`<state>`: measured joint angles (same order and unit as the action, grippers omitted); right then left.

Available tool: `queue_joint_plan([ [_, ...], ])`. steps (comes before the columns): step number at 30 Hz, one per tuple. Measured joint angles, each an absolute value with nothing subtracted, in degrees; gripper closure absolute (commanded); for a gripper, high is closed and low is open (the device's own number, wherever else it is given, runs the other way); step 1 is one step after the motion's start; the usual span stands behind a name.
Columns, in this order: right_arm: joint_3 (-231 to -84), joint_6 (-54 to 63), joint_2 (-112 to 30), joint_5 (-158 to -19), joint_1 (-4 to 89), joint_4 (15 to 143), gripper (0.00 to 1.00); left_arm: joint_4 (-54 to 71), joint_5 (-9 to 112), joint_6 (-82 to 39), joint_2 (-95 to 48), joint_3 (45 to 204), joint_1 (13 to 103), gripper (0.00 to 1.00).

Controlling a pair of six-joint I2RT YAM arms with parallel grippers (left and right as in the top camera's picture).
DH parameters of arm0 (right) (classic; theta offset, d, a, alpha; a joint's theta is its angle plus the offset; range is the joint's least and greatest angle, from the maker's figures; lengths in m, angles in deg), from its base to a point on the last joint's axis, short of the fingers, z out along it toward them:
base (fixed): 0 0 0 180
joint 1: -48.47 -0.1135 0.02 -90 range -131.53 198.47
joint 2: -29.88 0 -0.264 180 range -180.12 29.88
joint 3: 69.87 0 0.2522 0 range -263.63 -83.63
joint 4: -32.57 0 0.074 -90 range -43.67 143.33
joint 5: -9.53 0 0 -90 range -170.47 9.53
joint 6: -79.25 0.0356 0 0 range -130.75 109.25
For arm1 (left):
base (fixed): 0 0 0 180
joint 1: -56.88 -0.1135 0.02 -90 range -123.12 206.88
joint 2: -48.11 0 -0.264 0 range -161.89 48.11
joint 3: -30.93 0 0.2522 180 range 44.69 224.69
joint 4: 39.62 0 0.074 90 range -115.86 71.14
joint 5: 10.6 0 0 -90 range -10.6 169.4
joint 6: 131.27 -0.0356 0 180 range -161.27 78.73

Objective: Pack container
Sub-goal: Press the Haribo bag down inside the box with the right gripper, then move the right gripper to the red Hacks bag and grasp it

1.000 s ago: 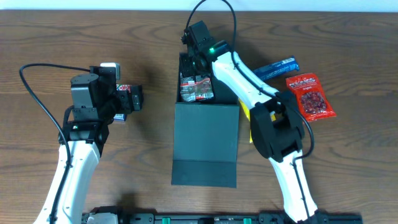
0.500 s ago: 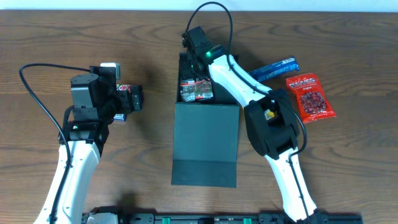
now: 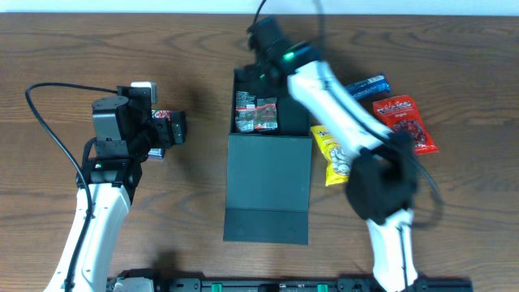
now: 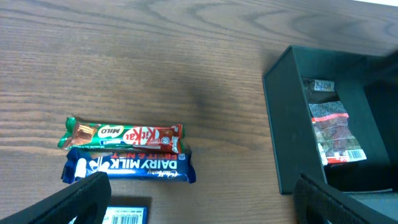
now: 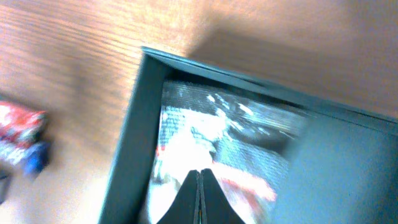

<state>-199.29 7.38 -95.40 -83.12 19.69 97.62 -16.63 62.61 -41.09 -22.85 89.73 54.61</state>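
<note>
One silver packet (image 3: pixel 257 113) lies in the container (image 3: pixel 268 182) at table centre. The right arm (image 3: pixel 324 81) has swung out toward twelve o'clock (drop finished, I judge).

Left wrist: the left gripper (image 4: pixel 208 199) is spread and empty, with chocolate bars (image 4: pixel 127 168) at seven o'clock.

Right wrist: the right gripper (image 5: pixel 200 186) is pressed together, pinching nothing.

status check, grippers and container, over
Left gripper open, above Dairy Milk bar and KitKat bar. Right gripper shut, over container. Container open, silver-and-red packet inside. Nothing blocking the opening.

The container (image 3: pixel 268 186) is matte cardboard, the table (image 3: pixel 470 219) grained wood.
</note>
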Motion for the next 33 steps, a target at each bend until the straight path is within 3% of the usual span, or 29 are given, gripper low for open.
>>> queue_joint_plan([
  [5,-200.62,2.82,-80.05,-79.19,29.31,109.64,0.98,-16.65,62.61,-41.09,-22.85,89.73,54.61,0.05],
  [9,-200.58,1.64,-78.44,-75.17,40.22,119.89,0.98,-16.61,62.58,-41.09,-22.85,89.73,54.61,0.05],
  [13,-197.28,3.91,-80.58,-70.4,48.15,122.64,0.85,-16.61,62.61,-41.09,-22.85,89.73,54.61,0.05],
  [14,-196.08,4.32,-80.75,-69.79,49.42,122.27,0.8,-16.61,62.58,-41.09,-22.85,89.73,54.61,0.05],
  [15,-194.33,4.48,-80.75,-69.03,50.49,121.53,0.66,-16.61,62.58,-41.09,-22.85,89.73,54.61,0.05],
  [16,-192.49,5.0,-80.75,-68.35,51.08,120.7,0.44,-16.61,62.58,-41.09,-22.85,89.73,54.61,0.05],
  [19,-185.04,5.48,-80.75,-65.86,51.17,116.87,0.2,-16.65,62.61,-41.09,-22.85,89.73,54.61,0.05],
  [25,-170.09,5.37,-80.77,-61.86,51.01,106.64,0.17,-16.54,62.58,-41.09,-22.85,89.73,54.61,0.05],
  [33,-163.16,4.06,-80.8,-59.54,50.99,97.03,0.13,-16.3,62.58,-41.09,-22.85,89.73,54.61,0.05],
])
